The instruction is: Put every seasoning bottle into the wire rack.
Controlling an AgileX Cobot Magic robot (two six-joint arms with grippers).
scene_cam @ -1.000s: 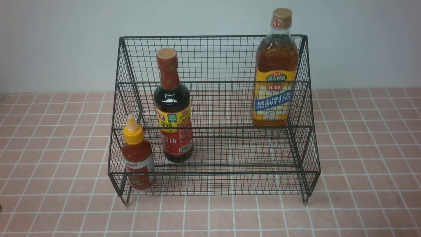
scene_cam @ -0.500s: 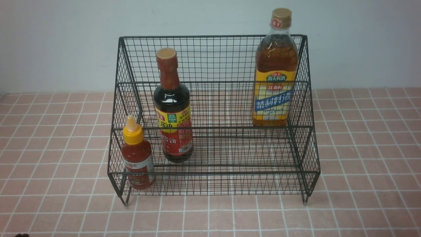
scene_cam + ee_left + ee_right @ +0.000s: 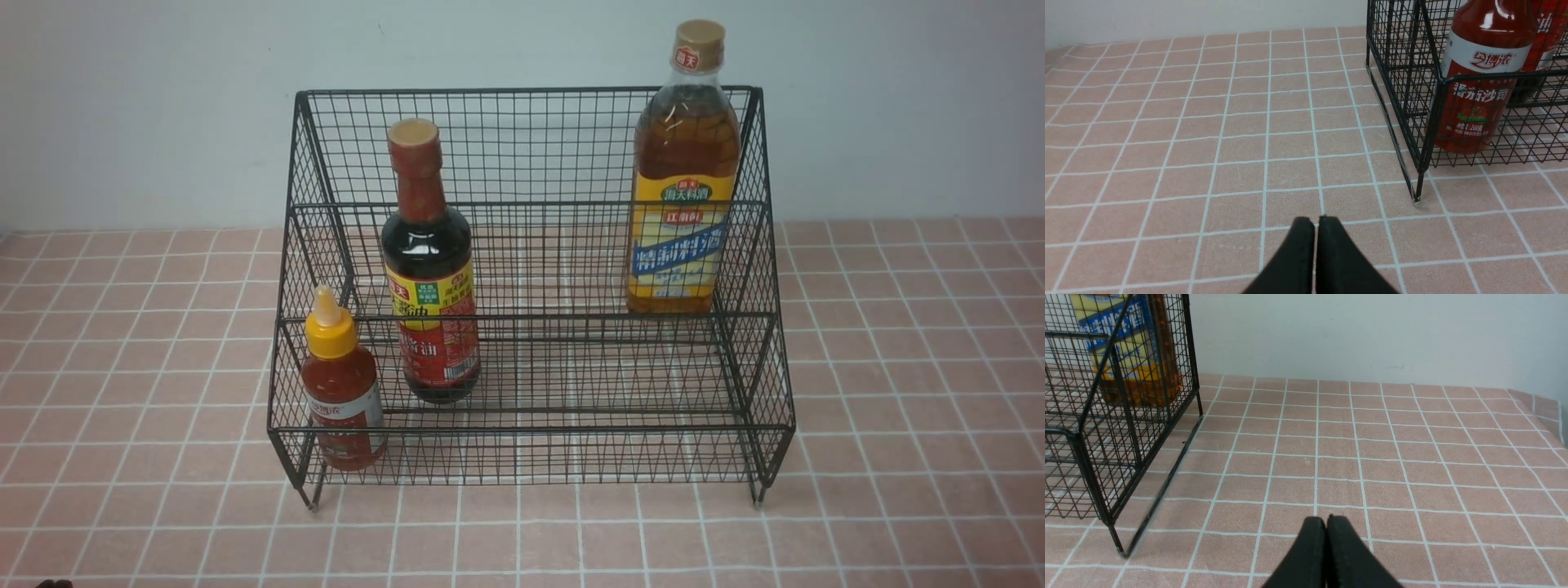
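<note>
Seasoning bottles, three in number, all stand upright inside the wire rack (image 3: 531, 286), which rests on its short legs on the pink-tiled desk (image 3: 898, 367) close to the far edge, before the pale wall (image 3: 122, 106). The tall amber bottle (image 3: 684, 171), with yellow-blue label and tan cap, stands on the upper rear tier at the rack's right end, its cap rising above the back panel. The dark soy-sauce bottle (image 3: 429, 261), red-yellow label facing forward, stands toward the left; its base rests on the middle tier. The small red bottle (image 3: 341, 384) with yellow nozzle cap occupies the front left corner of the lower tier, just beside the soy-sauce bottle and close against the front rail. In the left wrist view the left gripper (image 3: 1316, 222) hovers low over bare desk outside the rack's front left leg, its black fingers pressed together with nothing between them. In the right wrist view the right gripper (image 3: 1326, 522) sits over bare desk off the rack's right side, fingers likewise pressed together and holding nothing. Neither gripper touches the rack or any bottle.
</note>
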